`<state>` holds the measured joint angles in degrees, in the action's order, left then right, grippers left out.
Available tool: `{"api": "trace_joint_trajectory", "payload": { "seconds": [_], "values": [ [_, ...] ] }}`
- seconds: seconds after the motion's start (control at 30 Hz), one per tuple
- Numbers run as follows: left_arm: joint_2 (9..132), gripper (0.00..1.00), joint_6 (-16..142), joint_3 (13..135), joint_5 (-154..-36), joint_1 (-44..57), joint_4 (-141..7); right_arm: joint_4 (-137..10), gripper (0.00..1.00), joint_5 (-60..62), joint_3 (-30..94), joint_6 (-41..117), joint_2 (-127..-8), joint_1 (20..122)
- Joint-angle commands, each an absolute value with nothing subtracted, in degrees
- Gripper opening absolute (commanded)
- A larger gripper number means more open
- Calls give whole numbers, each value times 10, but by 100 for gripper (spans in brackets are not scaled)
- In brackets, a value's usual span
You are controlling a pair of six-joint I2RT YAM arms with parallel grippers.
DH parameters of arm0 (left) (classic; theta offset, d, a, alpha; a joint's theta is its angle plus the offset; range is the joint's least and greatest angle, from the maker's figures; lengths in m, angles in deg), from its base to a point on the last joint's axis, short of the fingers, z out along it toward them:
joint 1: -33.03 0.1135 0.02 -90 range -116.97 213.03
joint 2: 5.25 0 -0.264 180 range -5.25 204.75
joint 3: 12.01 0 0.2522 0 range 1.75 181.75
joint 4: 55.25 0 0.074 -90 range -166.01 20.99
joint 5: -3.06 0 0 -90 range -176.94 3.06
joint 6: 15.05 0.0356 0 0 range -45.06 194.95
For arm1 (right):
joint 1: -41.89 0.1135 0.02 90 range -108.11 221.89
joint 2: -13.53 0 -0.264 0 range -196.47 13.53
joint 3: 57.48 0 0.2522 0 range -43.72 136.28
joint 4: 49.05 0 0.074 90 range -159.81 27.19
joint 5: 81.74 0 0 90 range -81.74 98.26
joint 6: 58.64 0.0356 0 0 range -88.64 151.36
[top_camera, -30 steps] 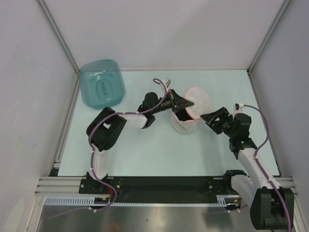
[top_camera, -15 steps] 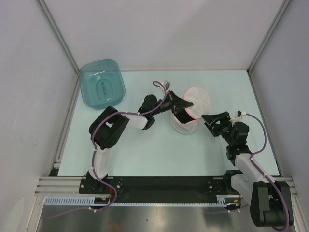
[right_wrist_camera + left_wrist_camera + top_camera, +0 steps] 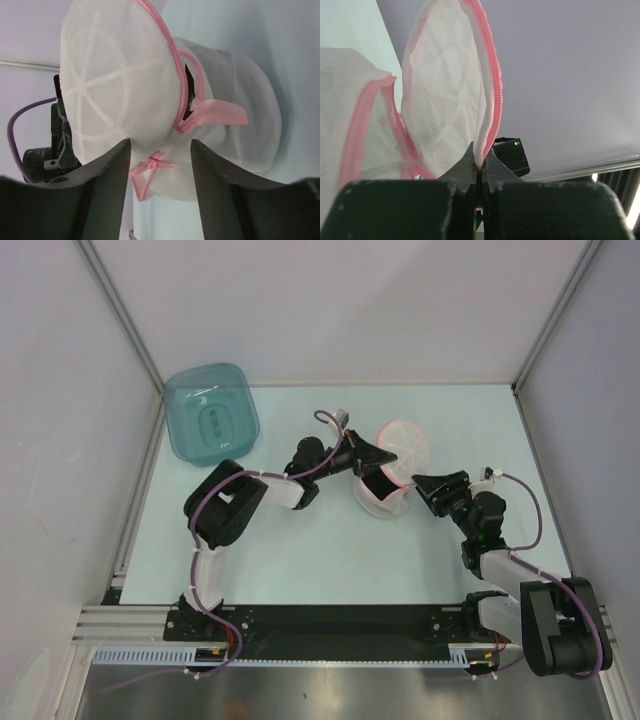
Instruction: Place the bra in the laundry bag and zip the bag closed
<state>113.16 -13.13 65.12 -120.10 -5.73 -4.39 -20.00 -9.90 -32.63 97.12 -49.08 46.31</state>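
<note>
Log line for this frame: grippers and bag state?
left gripper: shut on laundry bag rim | right gripper: open, facing it | bag: unzipped

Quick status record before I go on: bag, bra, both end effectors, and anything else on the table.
laundry bag: open, lid half raised, zipper undone
bra: dark fabric showing inside the lower half
left end effector: shut on the lid's pink rim
right end effector: open, facing the bag, close by
teal tub: far left corner, apart from the bag

Robotics lab cell, white panel walls (image 3: 350, 300), aluminium frame (image 3: 121, 320)
</note>
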Motion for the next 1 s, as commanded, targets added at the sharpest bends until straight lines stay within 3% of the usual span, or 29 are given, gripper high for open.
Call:
{"api": "trace_joint_trajectory", "payload": {
  "seconds": [0.0,0.23,0.3,0.33,0.4,0.43,0.5,0.53,0.57,0.67,0.83,0.97],
  "values": [
    [1125,0,-118,647,-1214,-49,-56,-118,51,-77,-316,985,-511,476],
    [1107,0,-61,640,-1228,-39,-132,-112,19,-68,-314,968,-513,475],
    [1108,0,-61,641,-1231,-37,-134,-113,17,-69,-312,967,-516,474],
    [1108,1,-56,642,-1233,-37,-138,-114,10,-69,-312,968,-517,474],
    [1102,6,-36,653,-1239,-34,-179,-138,6,-70,-307,975,-513,473],
    [1098,14,11,660,-1240,-33,-212,-151,3,-76,-303,978,-510,473],
    [1070,25,94,702,-1225,-31,-367,-182,1,-80,-294,984,-501,472],
    [1056,38,199,720,-1205,-34,-432,-199,0,-84,-290,986,-487,472],
    [1027,43,251,753,-1151,-37,-550,-221,0,-84,-284,988,-475,472],
    [964,59,414,791,-1014,-62,-708,-321,0,-74,-257,988,-425,473],
    [886,62,525,774,-823,-121,-792,-488,0,-45,-200,975,-368,475],
    [836,51,533,719,-715,-181,-799,-552,0,-45,-170,978,-368,487]
  ]
}}
